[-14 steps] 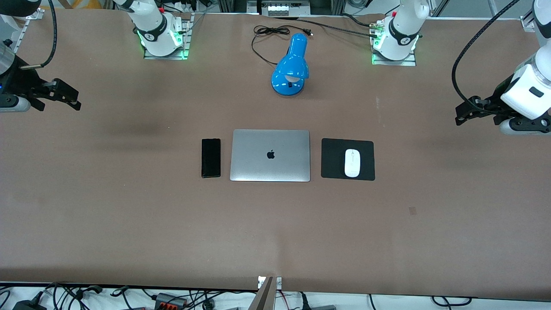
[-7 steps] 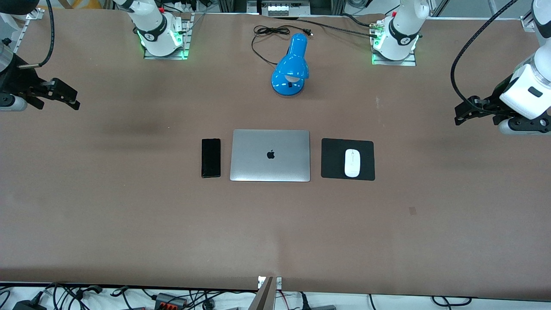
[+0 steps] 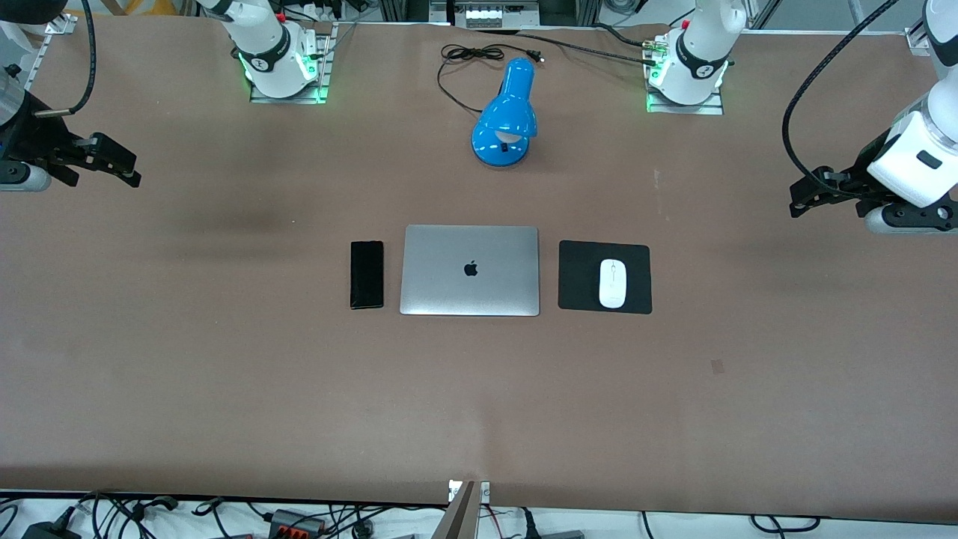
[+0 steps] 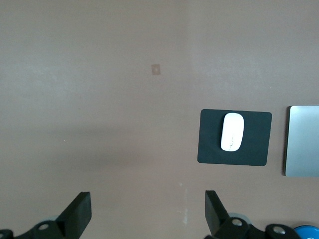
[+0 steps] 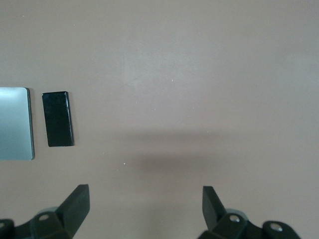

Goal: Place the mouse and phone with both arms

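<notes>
Mouse (image 3: 612, 283) on pad (image 3: 580, 277), phone (image 3: 367, 274) beside laptop (image 3: 470, 270); left gripper (image 3: 806, 196), right gripper (image 3: 120, 163) spread wide, well apart from both.

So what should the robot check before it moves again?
1. Mouse lies flat on the black pad: ok.
2. Phone lies beside the closed laptop, toward the right arm's end of the table, not touching it: ok.
3. Left gripper is open, holds nothing, over bare table at its own end: ok.
4. Right gripper is open, holds nothing, over bare table at its own end: ok.
5. Blue lamp stands farther from the front camera than the laptop, away from both grippers: ok.
</notes>
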### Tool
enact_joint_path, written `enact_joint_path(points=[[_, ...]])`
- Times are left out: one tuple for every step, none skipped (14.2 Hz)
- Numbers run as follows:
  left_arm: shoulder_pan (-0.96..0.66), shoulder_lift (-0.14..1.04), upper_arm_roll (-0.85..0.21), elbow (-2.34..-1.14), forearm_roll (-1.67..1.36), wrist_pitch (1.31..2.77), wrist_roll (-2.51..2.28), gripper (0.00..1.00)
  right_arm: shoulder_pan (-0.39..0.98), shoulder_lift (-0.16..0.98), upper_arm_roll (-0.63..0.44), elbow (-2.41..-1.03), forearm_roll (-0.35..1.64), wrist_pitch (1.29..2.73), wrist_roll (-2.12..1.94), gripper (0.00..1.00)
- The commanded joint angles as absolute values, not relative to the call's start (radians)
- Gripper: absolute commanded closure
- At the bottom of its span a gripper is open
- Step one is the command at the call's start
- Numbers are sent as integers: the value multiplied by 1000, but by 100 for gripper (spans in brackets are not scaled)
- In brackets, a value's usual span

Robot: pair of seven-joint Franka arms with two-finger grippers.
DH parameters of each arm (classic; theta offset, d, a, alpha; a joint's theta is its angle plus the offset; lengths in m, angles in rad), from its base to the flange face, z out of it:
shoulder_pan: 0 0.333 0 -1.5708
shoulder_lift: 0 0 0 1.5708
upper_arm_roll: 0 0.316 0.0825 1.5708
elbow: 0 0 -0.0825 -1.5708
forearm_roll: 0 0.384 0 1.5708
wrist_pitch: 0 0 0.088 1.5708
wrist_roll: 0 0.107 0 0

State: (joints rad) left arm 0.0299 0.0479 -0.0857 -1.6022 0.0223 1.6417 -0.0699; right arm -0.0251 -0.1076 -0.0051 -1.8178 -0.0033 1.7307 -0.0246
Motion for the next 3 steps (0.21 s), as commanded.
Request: enact_joint_path(points=[[34,58,-92,-1582,15,1623,-49,0,-32,-135,0,-1833,-2,1720,-44,0],[28,58,-92,-1582,15,1624,-51,0,-32,-137,0,-1833,-2,1720,-43,0],[26,58,-92,-1582,15,1624,-52,0,-31,-137,2,-1833,-2,1720,-44,0]])
